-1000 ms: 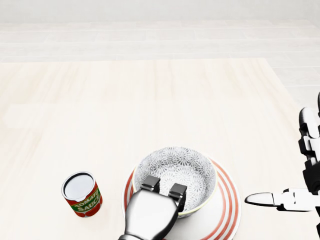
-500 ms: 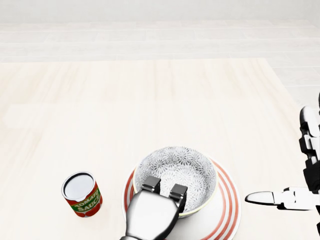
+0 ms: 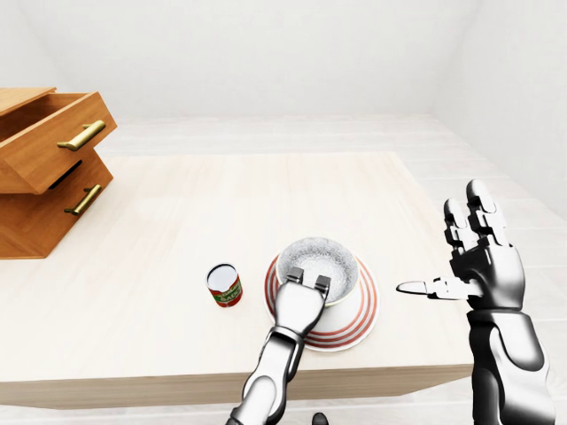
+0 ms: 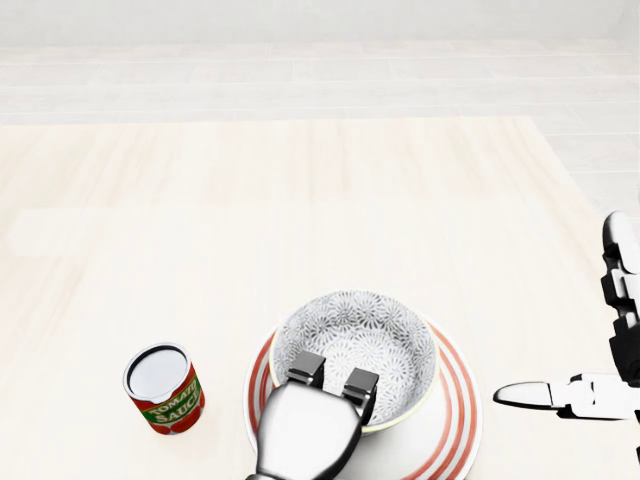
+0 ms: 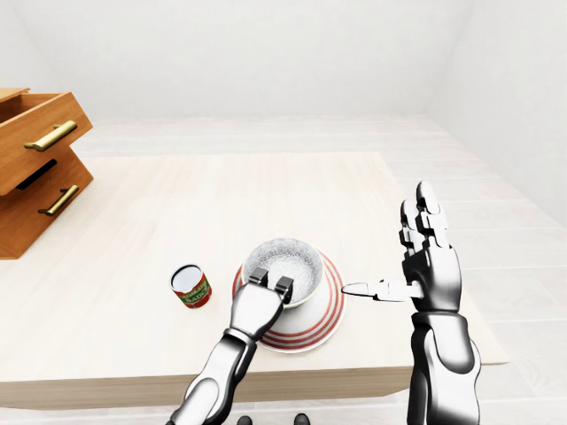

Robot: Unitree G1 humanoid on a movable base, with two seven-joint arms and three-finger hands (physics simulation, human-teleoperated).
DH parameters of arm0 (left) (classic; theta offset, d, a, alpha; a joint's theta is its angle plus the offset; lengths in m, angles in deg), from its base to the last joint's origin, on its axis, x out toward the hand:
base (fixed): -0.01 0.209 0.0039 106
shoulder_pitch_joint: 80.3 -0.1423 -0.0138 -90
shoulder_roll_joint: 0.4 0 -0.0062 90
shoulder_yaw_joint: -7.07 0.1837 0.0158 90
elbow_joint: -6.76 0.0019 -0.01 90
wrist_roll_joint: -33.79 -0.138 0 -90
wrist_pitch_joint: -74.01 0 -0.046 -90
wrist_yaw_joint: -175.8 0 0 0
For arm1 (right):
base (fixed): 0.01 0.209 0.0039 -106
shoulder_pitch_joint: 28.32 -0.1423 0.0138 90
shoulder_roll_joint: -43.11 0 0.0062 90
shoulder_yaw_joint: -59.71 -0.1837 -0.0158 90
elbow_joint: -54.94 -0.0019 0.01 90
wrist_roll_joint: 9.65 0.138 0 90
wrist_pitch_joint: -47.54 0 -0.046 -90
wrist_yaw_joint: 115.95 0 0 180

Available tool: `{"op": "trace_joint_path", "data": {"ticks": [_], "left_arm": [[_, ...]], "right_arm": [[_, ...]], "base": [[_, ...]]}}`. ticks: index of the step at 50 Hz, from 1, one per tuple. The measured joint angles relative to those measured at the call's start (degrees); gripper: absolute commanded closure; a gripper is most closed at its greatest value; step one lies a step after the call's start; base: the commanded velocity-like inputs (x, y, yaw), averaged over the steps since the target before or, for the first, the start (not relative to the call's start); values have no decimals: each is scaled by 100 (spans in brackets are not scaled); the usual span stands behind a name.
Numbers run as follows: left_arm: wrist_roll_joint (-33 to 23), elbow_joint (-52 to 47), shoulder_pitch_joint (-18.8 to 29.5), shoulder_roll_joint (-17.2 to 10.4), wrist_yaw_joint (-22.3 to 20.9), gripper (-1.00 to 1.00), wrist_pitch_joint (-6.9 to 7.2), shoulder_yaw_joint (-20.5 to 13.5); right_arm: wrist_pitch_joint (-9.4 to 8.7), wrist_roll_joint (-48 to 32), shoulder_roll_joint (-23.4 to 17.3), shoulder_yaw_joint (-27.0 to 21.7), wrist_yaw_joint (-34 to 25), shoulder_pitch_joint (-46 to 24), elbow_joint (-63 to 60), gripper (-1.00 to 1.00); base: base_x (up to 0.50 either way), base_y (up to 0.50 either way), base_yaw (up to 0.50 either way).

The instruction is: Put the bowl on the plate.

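- Head view shows the bowl sitting on the plate, a little toward the plate's top left, with the red rings bare along the right and bottom.
- Judging by that, the placing step looks all but done; what is left is the release.
- The left hand has two dark fingers hooked over the bowl's near rim into its hollow. Its thumb is hidden under the silver palm, so a pinch on the rim is likely but I cannot tell how tight it is.
- The next move calls for the fingers to spread and lift straight off the rim, without dragging the bowl sideways or tipping it; a smooth glazed bowl on a glazed plate would probably slide easily.
- The right hand is held up beside the table's right edge, fingers pointing up and thumb pointing left, with nothing in it.
- The bowl is round and deep, with a grey-white floral pattern inside and a pale rim; the plate is flat and white, ringed in red.
- A small tomato sauce can with a shiny lid stands left of the plate, apart from it.
- The table is pale wood; wooden drawers with brass handles stand at far left.
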Motion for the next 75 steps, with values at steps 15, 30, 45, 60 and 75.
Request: {"op": "trace_joint_path", "data": {"ticks": [15,30,45,60,75], "left_arm": [[-33,79,16,16,99,100,0,0],[-49,88,14,25,155,81,0,6],[-175,-32,29,52,121,31,0,61],[-3,133,-8,54,68,-15,0,79],[-3,89,-12,48,115,-63,0,97]], "right_arm": [[0,13,-5,3,0,-3,38,-100],[0,27,-2,0,-10,10,54,-100],[0,28,2,1,-10,16,62,-100],[0,37,-9,-5,3,1,35,-100],[0,43,-13,-15,11,-4,-5,-100]], "base": [[0,0,0],[0,0,0],[0,0,0],[0,0,0],[0,0,0]]}}
